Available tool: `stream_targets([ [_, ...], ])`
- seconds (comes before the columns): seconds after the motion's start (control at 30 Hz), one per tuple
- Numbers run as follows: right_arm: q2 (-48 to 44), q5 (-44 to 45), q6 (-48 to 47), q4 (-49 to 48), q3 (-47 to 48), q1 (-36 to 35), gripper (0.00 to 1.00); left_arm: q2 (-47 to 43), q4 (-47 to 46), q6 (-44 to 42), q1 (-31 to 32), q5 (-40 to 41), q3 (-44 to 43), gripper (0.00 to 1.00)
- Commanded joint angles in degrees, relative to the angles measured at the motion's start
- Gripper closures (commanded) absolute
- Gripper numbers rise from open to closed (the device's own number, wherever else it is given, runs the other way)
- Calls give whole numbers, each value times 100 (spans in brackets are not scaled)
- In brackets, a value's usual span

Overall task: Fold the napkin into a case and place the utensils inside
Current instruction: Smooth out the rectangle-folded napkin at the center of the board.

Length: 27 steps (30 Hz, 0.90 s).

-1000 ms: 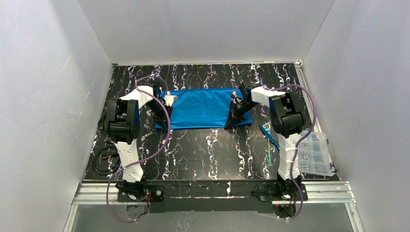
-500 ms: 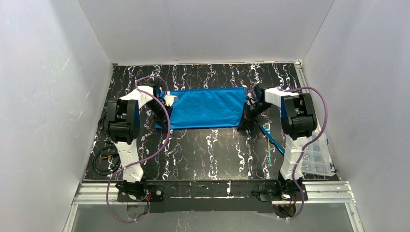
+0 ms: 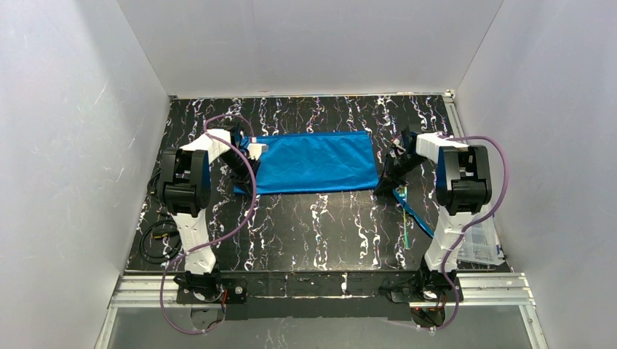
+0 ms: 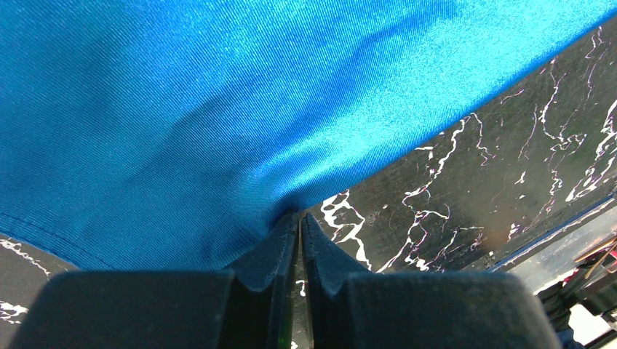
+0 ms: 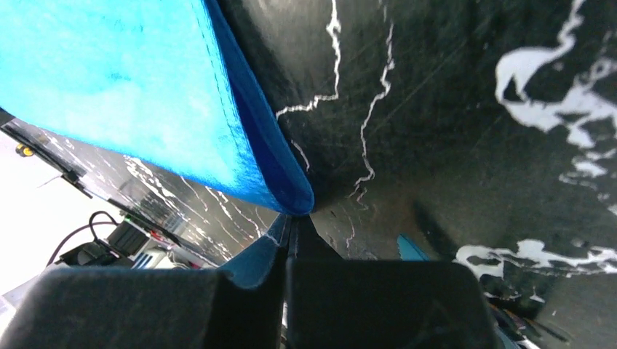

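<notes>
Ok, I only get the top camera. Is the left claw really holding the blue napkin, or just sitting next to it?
Observer: Holding. In its wrist view the left claw is shut on the napkin at its edge, and the cloth puckers there.
Operator: And the right one?
Observer: The right claw is shut too, with its tips right at the folded corner. I can't tell whether it's pinching any cloth.

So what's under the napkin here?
Beneath the napkin only the black marbled table shows, at its edges. Its middle is covered by the cloth, so anything there cannot be seen. The utensils lie uncovered, off its right side.
</notes>
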State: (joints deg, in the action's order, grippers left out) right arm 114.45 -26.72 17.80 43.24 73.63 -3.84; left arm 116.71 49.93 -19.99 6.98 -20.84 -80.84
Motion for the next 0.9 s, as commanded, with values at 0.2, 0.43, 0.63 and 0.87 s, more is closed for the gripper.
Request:
stream_targets([
  [0.2, -822, -665, 58, 171, 561, -646, 92, 216, -117, -209, 13, 459, 89, 93],
  [0.43, -174, -453, 181, 25, 748, -846, 98, 179, -115, -171, 14, 422, 110, 94],
  [0.63, -72, -287, 180, -288, 125, -562, 99, 178, -126, -176, 15, 441, 140, 94],
  [0.87, -190, -497, 258, -449, 384, -717, 71, 135, -67, -166, 14, 430, 126, 93],
])
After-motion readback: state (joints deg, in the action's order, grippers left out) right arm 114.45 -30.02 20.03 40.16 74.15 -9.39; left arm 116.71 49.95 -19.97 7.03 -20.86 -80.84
